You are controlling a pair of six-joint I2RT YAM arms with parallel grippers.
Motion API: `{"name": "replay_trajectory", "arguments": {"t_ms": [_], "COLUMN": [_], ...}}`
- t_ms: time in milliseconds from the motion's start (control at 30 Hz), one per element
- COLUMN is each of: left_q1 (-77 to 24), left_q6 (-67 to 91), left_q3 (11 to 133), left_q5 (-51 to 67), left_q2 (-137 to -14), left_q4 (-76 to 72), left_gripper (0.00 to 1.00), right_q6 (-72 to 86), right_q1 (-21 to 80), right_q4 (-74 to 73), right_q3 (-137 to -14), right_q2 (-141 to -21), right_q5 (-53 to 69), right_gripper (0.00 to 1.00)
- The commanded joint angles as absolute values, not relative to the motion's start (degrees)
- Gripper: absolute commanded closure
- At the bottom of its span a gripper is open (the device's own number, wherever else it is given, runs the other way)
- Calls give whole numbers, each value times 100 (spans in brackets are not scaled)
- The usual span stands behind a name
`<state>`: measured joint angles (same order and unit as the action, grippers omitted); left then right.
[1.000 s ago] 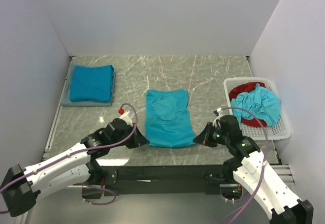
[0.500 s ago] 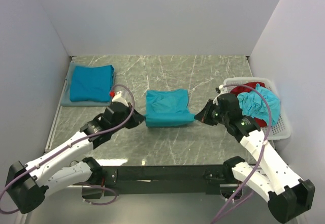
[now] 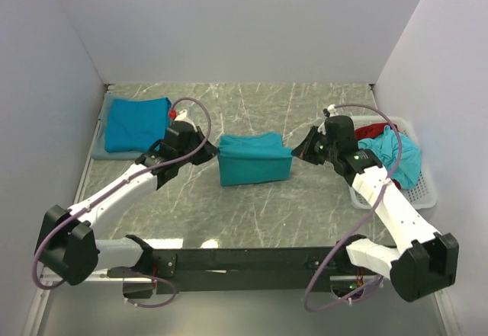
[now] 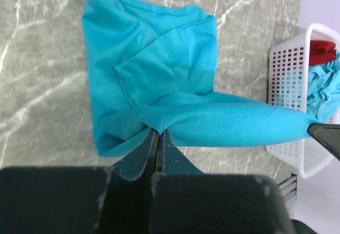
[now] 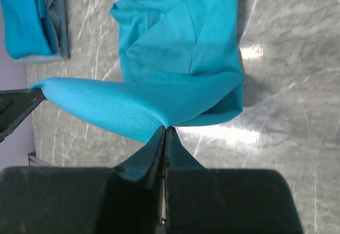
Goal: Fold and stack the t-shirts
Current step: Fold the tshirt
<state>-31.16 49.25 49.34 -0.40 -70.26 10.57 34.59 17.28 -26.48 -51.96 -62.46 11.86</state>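
A teal t-shirt (image 3: 254,160) lies mid-table, its near hem lifted and stretched between both grippers, doubling over its far half. My left gripper (image 3: 211,155) is shut on the hem's left corner; in the left wrist view its jaws (image 4: 158,133) pinch the cloth (image 4: 159,69). My right gripper (image 3: 300,153) is shut on the right corner, seen pinching in the right wrist view (image 5: 165,129) with the shirt (image 5: 180,53) below. A folded teal t-shirt (image 3: 137,123) lies at far left. Another crumpled teal shirt (image 3: 396,157) sits in the basket.
A white lattice basket (image 3: 427,195) at the right edge holds a red garment (image 3: 371,131) under the crumpled shirt. The folded shirt rests on a grey cloth (image 3: 103,152). White walls close in the left, far and right sides.
Both grippers have carried the shirt's near hem up and away from the bases, folding the long shirt over itself to about half its length.
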Motion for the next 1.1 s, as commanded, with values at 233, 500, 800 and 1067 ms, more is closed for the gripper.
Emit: {"name": "replay_trajectory", "arguments": {"t_ms": [233, 500, 800, 1067], "left_q1": [-2549, -2277, -2013, -1828], "left_q6": [4562, 4447, 4447, 4140], "left_q3": [5853, 6310, 6785, 7373], "left_q5": [325, 641, 1046, 1194], "left_q2": [-7997, -8779, -9782, -10607], "left_q4": [853, 695, 457, 624], "left_gripper": [100, 100, 100, 100], "right_q6": [3208, 3208, 3138, 3138], "right_q1": [1275, 1055, 905, 817], "right_q4": [-2136, -1987, -1784, -1783], "right_q3": [-6020, -6530, -7162, -7944], "right_q2": [-7276, -8286, -9543, -10756], "right_q5": [1572, 1827, 2179, 2426], "right_gripper": [100, 100, 100, 100]}}
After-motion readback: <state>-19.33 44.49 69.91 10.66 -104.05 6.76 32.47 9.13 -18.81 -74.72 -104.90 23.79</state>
